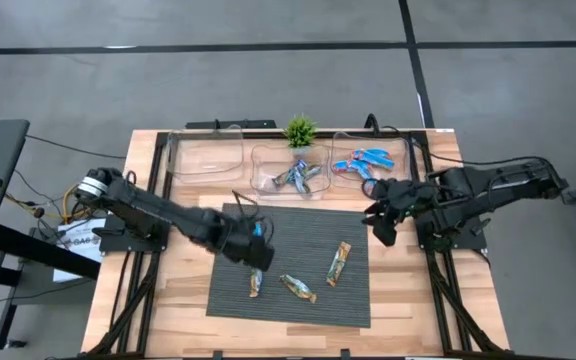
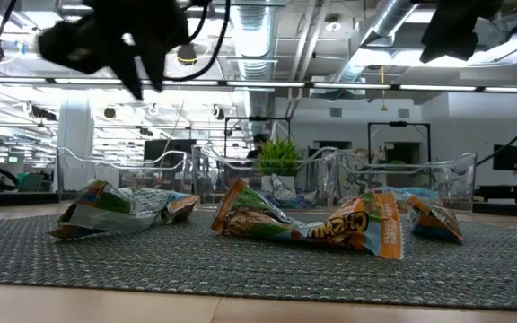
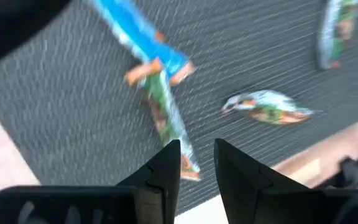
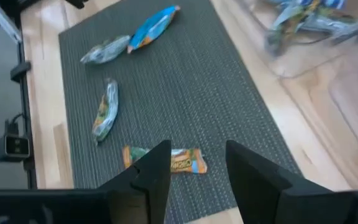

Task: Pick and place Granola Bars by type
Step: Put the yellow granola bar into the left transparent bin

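Observation:
Four granola bars lie flat on the dark mat [image 1: 288,300]. A bright blue bar [image 4: 154,25] sits under my left gripper, and the left wrist view shows that blue bar [image 3: 142,37] end to end with a tan-green bar [image 3: 166,118]. This tan-green bar [image 1: 255,283], a second [image 1: 298,288] and an orange-ended third [image 1: 339,263] are spread over the mat. My left gripper [image 1: 253,248] hovers open above the mat's left part, well clear of the bars [image 3: 197,146]. My right gripper [image 1: 383,228] waits open off the mat's right edge [image 4: 197,149].
Three clear bins stand along the far edge: the left bin [image 1: 208,158] shows nothing inside, the middle bin [image 1: 293,178] holds blue-brown bars, and the right bin [image 1: 368,160] holds bright blue bars. A small green plant [image 1: 300,130] stands behind them. Bare wood surrounds the mat.

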Motion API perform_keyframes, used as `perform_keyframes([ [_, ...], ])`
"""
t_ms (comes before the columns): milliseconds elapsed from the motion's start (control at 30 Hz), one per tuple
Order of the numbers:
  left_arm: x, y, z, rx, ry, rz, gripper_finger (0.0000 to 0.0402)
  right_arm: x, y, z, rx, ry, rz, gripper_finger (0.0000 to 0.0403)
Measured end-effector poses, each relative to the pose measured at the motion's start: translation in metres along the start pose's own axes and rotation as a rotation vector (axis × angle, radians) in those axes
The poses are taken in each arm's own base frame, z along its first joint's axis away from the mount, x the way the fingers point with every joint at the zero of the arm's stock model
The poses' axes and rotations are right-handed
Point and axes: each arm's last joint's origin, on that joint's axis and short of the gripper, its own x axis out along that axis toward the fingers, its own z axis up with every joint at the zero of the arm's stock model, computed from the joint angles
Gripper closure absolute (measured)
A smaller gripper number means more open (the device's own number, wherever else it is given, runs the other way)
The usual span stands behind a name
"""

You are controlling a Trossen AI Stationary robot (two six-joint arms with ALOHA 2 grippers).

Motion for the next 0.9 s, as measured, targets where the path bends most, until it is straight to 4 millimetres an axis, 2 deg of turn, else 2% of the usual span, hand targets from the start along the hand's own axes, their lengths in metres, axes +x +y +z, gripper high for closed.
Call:
perform_keyframes([
  [233, 0.035, -0.006, -0.028, -0.085, 0.014, 0.057, 0.0313, 0.006, 0.011, -0.004, -0.092, 0.034, 0.023, 0.0267],
  [467, 0.071, -0.009, -0.038, -0.08, 0.017, 0.103, 0.0307, 0.006, 0.016, -0.008, -0.119, 0.042, 0.035, 0.0265],
  [733, 0.081, -0.004, -0.038, -0.099, 0.003, 0.17, 0.0259, 0.005, 0.021, -0.01, -0.153, 0.035, 0.043, 0.0271],
  [900, 0.081, -0.002, -0.037, -0.098, -0.012, 0.185, 0.0236, 0.004, 0.03, -0.01, -0.323, 0.003, 0.136, 0.0269],
])
